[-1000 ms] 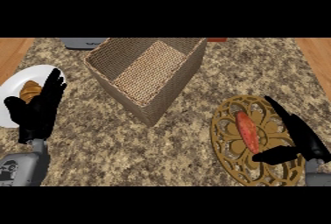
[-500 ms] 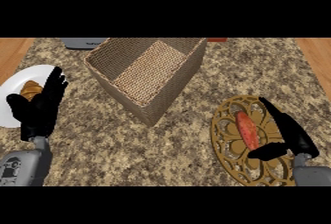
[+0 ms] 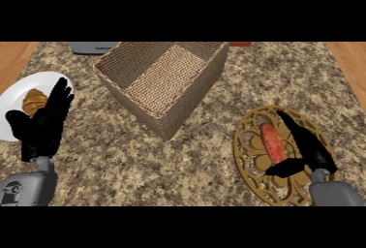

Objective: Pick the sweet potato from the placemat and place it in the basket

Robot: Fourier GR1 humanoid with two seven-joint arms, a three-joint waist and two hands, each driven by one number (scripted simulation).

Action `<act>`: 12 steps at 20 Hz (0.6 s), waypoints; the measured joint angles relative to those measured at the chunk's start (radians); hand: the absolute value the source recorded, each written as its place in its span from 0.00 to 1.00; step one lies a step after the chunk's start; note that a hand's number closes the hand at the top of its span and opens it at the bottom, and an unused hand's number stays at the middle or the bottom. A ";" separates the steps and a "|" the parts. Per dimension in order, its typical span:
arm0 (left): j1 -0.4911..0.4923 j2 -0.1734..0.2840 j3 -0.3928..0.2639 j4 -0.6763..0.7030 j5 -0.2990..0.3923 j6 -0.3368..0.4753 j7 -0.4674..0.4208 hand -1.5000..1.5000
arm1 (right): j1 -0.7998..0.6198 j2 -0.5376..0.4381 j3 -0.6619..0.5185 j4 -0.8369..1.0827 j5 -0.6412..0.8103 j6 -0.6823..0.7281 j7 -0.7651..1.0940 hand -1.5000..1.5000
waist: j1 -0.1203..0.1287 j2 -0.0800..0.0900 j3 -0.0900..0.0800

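**Desk:** What has changed since the earlier frame?

**Caption:** The right hand (image 3: 304,145) has slid in closer along the sweet potato (image 3: 272,143), its straight fingers now lying just beside the vegetable's right flank, thumb tucked under the lower end. The sweet potato itself has not shifted: it lies lengthwise on the round gold placemat (image 3: 251,164), at the table's right side.

**Desk:** Is the hand gripping it?

**Caption:** Not by the look of it. The fingers are extended, not curled round the sweet potato, so the hand reads as open and poised alongside.

**Desk:** How far along is the job?

**Caption:** Early, by this judgement. The approach is nearly done; the grasp, the lift, the carry to the left and the release into the basket (image 3: 121,85) are all left. No sweet potato is inside the basket.

**Desk:** And the count?

**Caption:** One sweet potato, one placemat, one woven basket near the middle, well apart from the mat. One white plate (image 3: 14,99) at the left edge carries one croissant (image 3: 33,101). The left hand (image 3: 44,123) rests open over that plate's near side, fingers up. All sit on one speckled table (image 3: 114,164).
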 measured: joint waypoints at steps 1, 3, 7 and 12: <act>-0.011 -0.009 -0.005 0.011 -0.011 0.009 -0.003 0.50 | -0.009 -0.005 -0.006 0.012 0.002 0.007 -0.004 0.00 | 0.000 0.000 0.000; -0.012 -0.003 0.009 0.009 -0.005 -0.006 -0.002 0.50 | -0.028 -0.003 -0.013 0.043 0.013 0.008 -0.011 0.00 | 0.000 0.000 -0.001; -0.012 -0.003 0.024 0.022 -0.001 -0.022 -0.016 0.50 | -0.068 -0.003 -0.032 0.115 0.022 0.011 -0.036 0.00 | 0.000 -0.002 -0.003; -0.023 0.004 0.030 0.007 -0.001 -0.028 0.008 0.50 | -0.071 -0.027 -0.012 0.135 0.029 0.064 -0.090 1.00 | -0.001 -0.007 -0.010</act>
